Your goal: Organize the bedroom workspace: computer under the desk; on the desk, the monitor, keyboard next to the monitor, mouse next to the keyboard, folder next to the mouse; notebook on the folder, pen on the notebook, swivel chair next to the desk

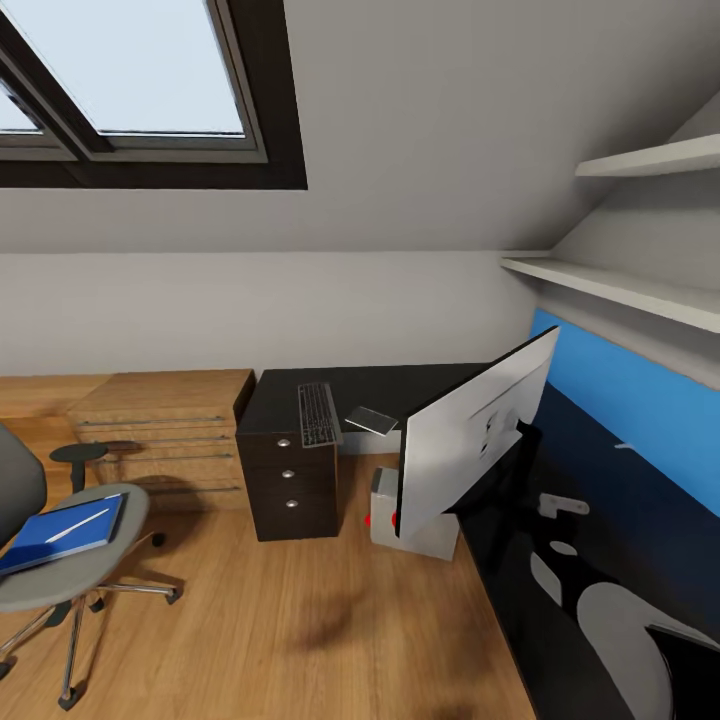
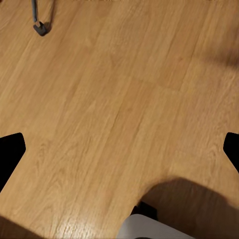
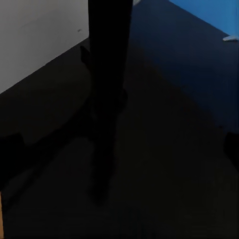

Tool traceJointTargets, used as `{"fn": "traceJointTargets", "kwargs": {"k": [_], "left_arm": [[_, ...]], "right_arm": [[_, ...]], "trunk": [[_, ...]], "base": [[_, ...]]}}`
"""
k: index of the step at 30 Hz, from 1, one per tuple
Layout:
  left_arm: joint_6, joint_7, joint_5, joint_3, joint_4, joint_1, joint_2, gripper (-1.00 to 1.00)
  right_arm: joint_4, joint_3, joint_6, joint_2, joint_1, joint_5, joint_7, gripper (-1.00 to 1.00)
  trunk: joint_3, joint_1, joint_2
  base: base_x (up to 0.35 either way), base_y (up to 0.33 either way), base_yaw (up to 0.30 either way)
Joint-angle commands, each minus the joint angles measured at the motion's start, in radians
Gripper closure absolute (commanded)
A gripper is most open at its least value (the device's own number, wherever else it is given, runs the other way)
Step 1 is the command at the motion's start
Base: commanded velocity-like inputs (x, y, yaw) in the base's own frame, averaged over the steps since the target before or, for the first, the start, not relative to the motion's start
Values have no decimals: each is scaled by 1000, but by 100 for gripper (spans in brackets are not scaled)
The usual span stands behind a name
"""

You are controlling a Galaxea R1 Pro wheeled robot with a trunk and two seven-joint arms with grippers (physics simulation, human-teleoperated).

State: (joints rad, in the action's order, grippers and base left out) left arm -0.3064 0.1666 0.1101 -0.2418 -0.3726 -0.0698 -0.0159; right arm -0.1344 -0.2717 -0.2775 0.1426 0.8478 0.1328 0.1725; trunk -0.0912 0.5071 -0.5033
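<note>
The monitor (image 1: 478, 440) stands on the desk (image 1: 600, 520) at right; the keyboard (image 1: 318, 414) lies farther off. Both grippers' fingers rest apart, empty — approach the keyboard squarely.

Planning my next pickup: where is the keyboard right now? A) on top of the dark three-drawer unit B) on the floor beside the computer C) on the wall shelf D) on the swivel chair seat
A: the keyboard lies flat on top of the dark three-drawer unit.
</note>
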Motion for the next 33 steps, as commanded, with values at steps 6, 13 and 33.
{"fn": "traceJointTargets", "kwargs": {"k": [6,13,33], "left_arm": [[-4,-2,11,2,0,-1,0,-100],[89,-2,11,-1,-238,-1,12,-100],[1021,-3,13,18,-866,-1,114,-100]], "right_arm": [[9,-6,-2,4,2,26,2,-100],[9,-10,1,1,2,22,4,-100],[2,-14,-3,-5,2,18,0,-100]], "trunk": [[-2,0,-2],[-2,0,-2],[-2,0,-2]], "base": [[0,0,0],[0,0,0],[0,0,0]]}}
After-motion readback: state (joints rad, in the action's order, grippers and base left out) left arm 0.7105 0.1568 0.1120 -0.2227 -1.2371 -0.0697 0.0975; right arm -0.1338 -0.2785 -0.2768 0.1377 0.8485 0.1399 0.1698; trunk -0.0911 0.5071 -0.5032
